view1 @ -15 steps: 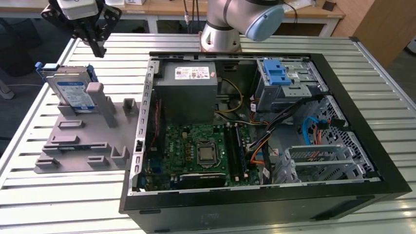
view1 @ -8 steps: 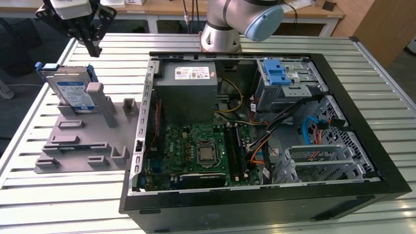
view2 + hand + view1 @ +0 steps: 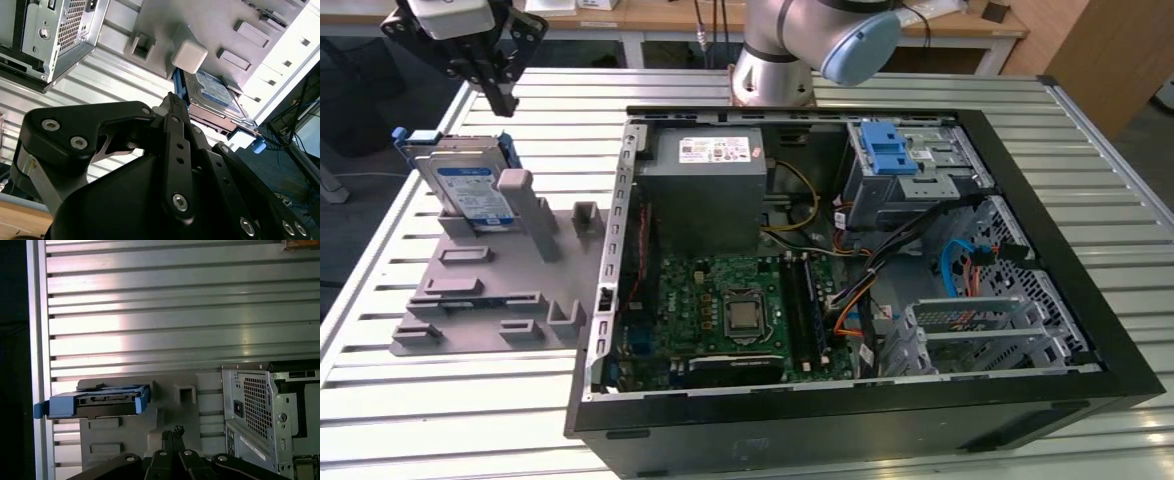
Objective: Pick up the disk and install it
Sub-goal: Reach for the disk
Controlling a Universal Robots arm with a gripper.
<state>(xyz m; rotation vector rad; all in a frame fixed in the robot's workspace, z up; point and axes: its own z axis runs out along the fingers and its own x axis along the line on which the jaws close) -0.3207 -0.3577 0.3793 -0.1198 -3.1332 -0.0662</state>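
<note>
While gripper [image 3: 498, 98] hovers w/ jaws together, grey post [image 3: 516, 195] fronts disk [image 3: 462, 186].

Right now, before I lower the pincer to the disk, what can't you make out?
- Exterior view: lower part of the disk, behind posts of the grey holder.
- First wrist view: the label of the disk, which shows edge-on.
- Second wrist view: the disk's near edge, behind the pincer.
- Exterior view: upper part of the arm, cut off by the top edge.

disk [image 3: 464, 188] partly behind holder post [image 3: 516, 197], arm [image 3: 781, 50] cropped
</note>
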